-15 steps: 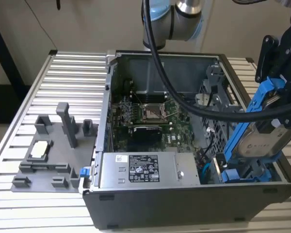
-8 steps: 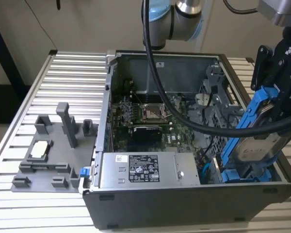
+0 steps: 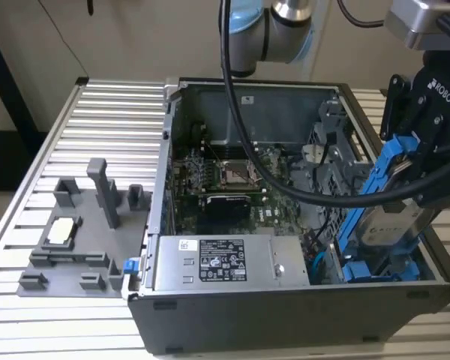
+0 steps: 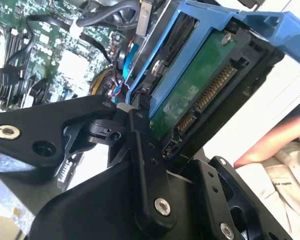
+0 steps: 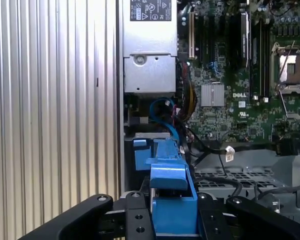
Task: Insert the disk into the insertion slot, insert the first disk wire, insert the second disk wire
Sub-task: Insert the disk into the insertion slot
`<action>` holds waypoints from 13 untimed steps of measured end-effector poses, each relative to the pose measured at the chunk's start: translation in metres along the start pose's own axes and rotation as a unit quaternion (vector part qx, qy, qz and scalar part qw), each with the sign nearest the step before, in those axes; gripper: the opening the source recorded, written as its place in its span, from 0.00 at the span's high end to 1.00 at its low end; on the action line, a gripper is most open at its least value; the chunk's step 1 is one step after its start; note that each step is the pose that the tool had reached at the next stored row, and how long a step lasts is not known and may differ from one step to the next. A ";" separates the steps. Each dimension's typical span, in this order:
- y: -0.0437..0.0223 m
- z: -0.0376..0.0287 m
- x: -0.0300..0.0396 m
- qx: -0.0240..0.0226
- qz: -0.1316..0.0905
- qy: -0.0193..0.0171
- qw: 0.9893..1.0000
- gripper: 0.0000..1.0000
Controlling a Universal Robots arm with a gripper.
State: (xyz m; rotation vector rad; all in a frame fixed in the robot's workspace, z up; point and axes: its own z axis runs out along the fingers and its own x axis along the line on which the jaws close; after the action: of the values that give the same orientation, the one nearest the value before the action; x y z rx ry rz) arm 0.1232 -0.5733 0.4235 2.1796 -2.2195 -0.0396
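In the exterior view my gripper (image 3: 409,161) is shut on the disk (image 3: 390,221), a silver drive in a blue carrier frame. The disk hangs tilted at the exterior view's right, over the near right corner of the open computer case (image 3: 285,315). Its lower end reaches down to the insertion slot (image 3: 375,268), a grey cage with blue fittings. The second wrist view shows the disk's green circuit board (image 4: 195,95) and connector pins, with a black finger (image 4: 140,145) against the carrier edge. In the first wrist view my gripper (image 5: 172,220) clamps the blue carrier (image 5: 170,190) above the slot (image 5: 140,150).
A silver power supply (image 3: 217,262) sits beside the slot. The motherboard (image 3: 232,176) lies deeper in the case. A thick black cable (image 3: 285,180) crosses over the case. On the slatted table, a grey fixture (image 3: 75,232) stands at the exterior view's left. A hand (image 4: 270,145) is nearby.
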 end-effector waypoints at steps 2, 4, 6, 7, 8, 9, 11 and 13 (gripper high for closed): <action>-0.0035 0.0006 -0.0001 -0.001 0.000 0.000 1.000 0.67; -0.0043 0.0024 -0.0001 -0.002 -0.001 0.000 1.000 0.67; -0.0044 0.0053 -0.0002 -0.002 -0.001 0.000 1.000 0.67; -0.0045 0.0066 -0.0004 -0.002 -0.001 0.000 1.000 0.67; -0.0045 0.0077 -0.0008 -0.002 -0.001 0.000 1.000 0.67; -0.0045 0.0087 -0.0012 -0.002 -0.001 0.000 1.000 0.67; -0.0043 0.0106 -0.0021 -0.002 -0.001 0.000 1.000 0.67; -0.0039 0.0128 -0.0031 -0.002 -0.001 0.000 1.000 0.67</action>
State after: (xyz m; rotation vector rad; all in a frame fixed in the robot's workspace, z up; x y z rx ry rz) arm 0.1267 -0.5703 0.4105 2.1789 -2.2160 -0.0432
